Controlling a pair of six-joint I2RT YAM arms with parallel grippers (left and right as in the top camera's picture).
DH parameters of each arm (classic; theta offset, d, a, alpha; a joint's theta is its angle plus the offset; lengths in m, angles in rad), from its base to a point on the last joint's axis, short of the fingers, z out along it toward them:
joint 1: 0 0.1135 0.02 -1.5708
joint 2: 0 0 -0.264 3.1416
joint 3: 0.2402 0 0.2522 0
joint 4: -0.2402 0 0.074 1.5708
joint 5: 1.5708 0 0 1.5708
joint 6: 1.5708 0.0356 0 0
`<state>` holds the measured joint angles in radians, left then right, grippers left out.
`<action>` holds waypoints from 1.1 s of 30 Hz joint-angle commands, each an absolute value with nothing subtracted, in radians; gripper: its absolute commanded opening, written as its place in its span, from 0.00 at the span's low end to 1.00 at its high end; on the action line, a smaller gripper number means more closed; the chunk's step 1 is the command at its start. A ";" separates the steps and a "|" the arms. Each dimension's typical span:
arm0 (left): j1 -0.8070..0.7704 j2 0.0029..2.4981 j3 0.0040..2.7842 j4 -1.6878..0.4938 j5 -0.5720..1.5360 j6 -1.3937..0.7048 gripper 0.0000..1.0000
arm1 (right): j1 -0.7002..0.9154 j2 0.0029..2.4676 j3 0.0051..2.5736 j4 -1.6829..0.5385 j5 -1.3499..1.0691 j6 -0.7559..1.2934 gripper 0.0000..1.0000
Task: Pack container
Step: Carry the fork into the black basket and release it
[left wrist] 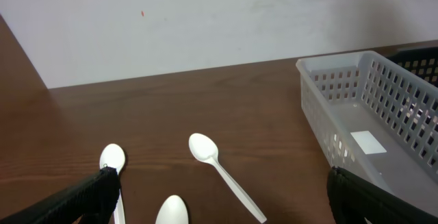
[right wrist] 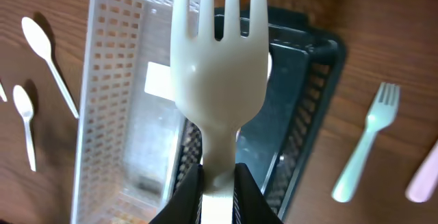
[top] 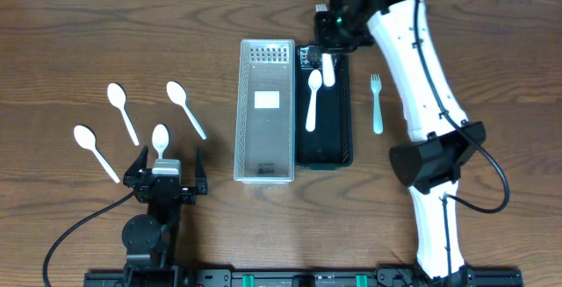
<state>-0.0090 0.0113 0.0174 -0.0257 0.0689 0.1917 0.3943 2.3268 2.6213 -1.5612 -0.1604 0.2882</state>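
My right gripper (right wrist: 219, 183) is shut on the handle of a white fork (right wrist: 219, 66), whose tines point forward over the far end of the black basket (right wrist: 311, 114). From overhead, the white fork (top: 327, 68) hangs above the black basket (top: 344, 111), where a white spoon (top: 313, 98) lies. The white basket (top: 266, 111) beside it holds no cutlery. My left gripper (top: 165, 175) stands open near the table's front, over the handle of a white spoon (top: 160, 138). In the left wrist view, my left gripper (left wrist: 220, 190) has that spoon's bowl (left wrist: 172, 210) between its fingers, untouched.
Three more white spoons lie left of the white basket (top: 121, 107), (top: 184, 104), (top: 92, 147). A mint-green fork (top: 377, 103) lies right of the black basket. A pale pink utensil handle (right wrist: 424, 176) shows at the right wrist view's edge. The right arm (top: 421, 76) stretches across the table's right side.
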 commanded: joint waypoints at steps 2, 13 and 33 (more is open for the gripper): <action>-0.012 0.012 0.004 -0.064 0.090 0.205 0.98 | 0.426 2.313 2.551 -1.542 -0.056 0.429 0.01; -0.012 0.012 0.004 -0.064 0.090 0.205 0.98 | 0.438 2.313 2.284 -1.428 0.018 0.609 0.06; -0.012 0.012 0.004 -0.064 0.090 0.205 0.98 | 0.476 2.313 2.261 -1.398 0.027 0.570 0.46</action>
<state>-0.0090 0.0113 0.0174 -0.0257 0.0689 0.1921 0.4450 2.3268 2.2631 -1.4010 0.0078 0.5797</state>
